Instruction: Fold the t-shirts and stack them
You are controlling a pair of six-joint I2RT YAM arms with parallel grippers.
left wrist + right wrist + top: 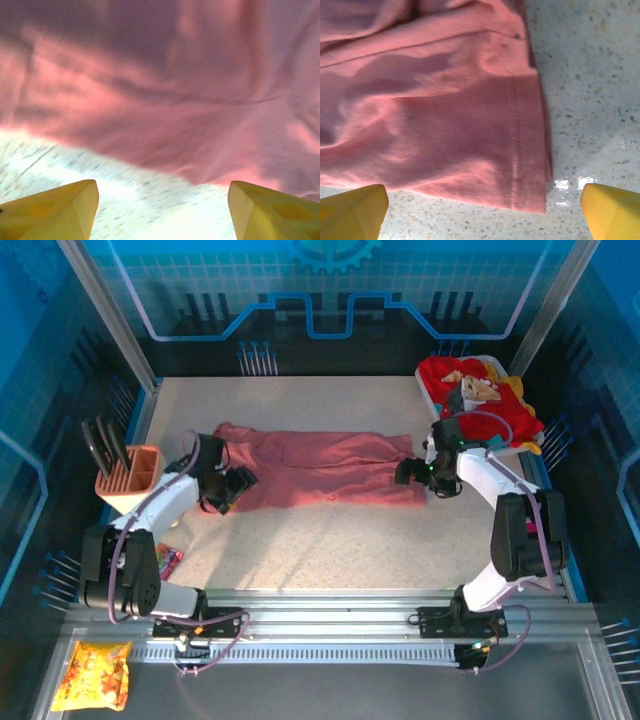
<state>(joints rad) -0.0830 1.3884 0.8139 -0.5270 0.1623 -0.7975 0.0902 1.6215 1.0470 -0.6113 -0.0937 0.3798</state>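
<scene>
- No word, number or brand name can be read anywhere.
- The orange-yellow snack bag (92,674) at the near left corner carries printed artwork. Any lettering on it is too small and blurred to make out.
- A small pink packet (168,560) on the table (330,540), left side, shows dark print that is illegible.
- The blue back panel (200,280) bears a gear-shaped emblem (330,252) above angular line graphics, a symbol only.

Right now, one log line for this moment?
pink t-shirt on table | left gripper open, empty | right gripper open, empty
</scene>
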